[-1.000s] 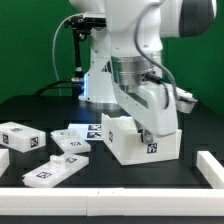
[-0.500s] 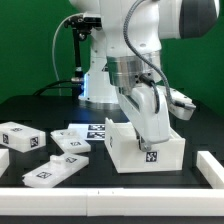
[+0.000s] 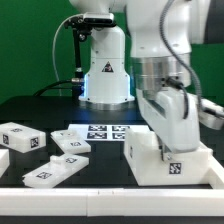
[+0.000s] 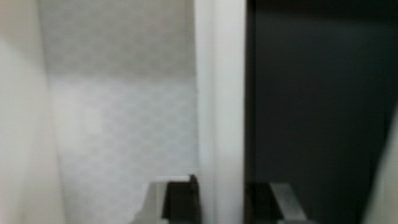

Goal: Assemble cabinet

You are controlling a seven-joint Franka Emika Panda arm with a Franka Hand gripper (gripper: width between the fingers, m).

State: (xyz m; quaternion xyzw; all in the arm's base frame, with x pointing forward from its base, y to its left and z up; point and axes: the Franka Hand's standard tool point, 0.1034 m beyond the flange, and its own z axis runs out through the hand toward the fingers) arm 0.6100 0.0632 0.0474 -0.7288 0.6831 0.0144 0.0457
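White thin-walled plastic cabinet (image 3: 172, 160), just beside the flat white marker board (image 3: 98, 131) on the exterior view's right, is pinched by one wall in the nearly closed gripper (image 4: 226, 196), so I would move it slowly, level.

No text is legible, only tag markers (image 3: 176, 169) on the cabinet (image 3: 150, 162).

Bright, even light falls from above in the exterior view; the cabinet (image 3: 165, 160) and the arm (image 3: 165, 40) wash out to near-white with little shading; the black table (image 3: 40, 105) swallows shadows; a bluish glow tints the robot base (image 3: 105, 78); coarse resolution softens edges; the wrist view is dimmer and blurred, the fingers (image 4: 173, 200) hazy.
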